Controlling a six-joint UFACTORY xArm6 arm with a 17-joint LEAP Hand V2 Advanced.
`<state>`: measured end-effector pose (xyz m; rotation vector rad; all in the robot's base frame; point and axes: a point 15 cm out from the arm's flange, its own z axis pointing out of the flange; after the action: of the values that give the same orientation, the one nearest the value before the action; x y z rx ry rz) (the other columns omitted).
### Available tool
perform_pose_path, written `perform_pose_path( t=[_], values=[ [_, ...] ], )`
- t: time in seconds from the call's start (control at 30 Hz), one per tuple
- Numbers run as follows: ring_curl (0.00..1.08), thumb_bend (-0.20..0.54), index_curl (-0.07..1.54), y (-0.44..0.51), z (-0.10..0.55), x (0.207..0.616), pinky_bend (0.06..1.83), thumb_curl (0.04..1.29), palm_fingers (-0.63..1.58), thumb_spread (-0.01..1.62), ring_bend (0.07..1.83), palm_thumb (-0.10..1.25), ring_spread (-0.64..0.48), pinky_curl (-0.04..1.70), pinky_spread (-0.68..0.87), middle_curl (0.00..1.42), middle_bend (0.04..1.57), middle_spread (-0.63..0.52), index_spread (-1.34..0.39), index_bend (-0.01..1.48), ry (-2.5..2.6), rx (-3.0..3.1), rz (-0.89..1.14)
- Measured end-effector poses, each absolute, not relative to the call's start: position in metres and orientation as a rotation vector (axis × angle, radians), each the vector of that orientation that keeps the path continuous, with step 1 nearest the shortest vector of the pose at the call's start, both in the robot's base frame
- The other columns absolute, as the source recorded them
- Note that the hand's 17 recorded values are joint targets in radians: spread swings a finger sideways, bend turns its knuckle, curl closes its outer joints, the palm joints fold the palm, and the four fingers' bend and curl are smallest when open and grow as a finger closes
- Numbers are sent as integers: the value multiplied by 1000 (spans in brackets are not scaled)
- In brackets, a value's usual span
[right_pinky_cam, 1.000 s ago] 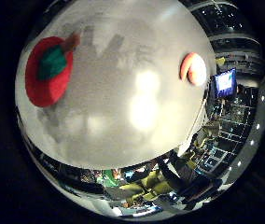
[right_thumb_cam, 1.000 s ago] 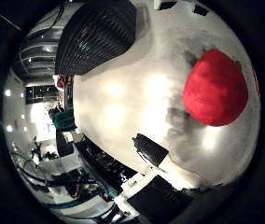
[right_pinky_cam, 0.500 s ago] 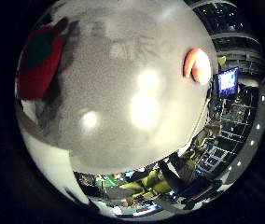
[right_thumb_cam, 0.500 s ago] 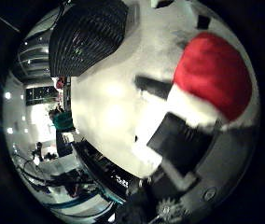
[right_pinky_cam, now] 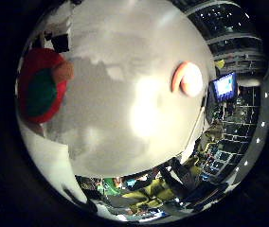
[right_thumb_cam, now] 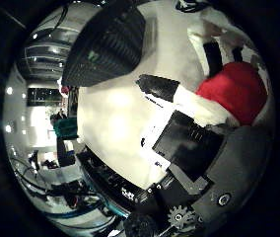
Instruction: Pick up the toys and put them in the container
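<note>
The hand (right_thumb_cam: 199, 148) now has its white and black fingers (right_thumb_cam: 179, 96) curled in round the red toy (right_thumb_cam: 233, 94), which sits between them at about two o'clock in the thumb side view; half a second ago only one finger reached toward it, and a second ago one already showed below it. I judge this to be the closing of the grasp, though whether the hold is firm cannot be told, since the far side of the toy is hidden. From the little finger side the same toy shows its green patch at nine o'clock, resting on the white table (right_pinky_cam: 125, 156). A second toy, an orange and cream piece (right_pinky_cam: 186, 78), lies well apart at two o'clock, untouched. The dark slatted container (right_thumb_cam: 105, 47) stands on the table at eleven o'clock, empty of toys as far as can be seen. Nothing is yet delivered; the lift comes next.
</note>
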<state>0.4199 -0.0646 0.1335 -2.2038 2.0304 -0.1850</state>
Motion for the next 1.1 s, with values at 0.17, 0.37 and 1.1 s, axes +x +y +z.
perform_pose_path(
  t=[0.17,0.37,1.1],
  values=[
    [640,-19,723,-57,194,414,1246,356,1209,970,1345,816,-196,803,-242,685,1268,-126,-253,1116,1973,-2185,-265],
    [637,-21,717,-7,266,405,1219,378,1185,966,1383,841,-187,902,-207,661,1310,-113,-220,1158,1836,-2212,-297],
    [502,-29,531,233,288,501,922,378,131,1007,1116,771,-189,868,-277,450,819,-162,-430,583,1513,-2292,-241]
  ],
)
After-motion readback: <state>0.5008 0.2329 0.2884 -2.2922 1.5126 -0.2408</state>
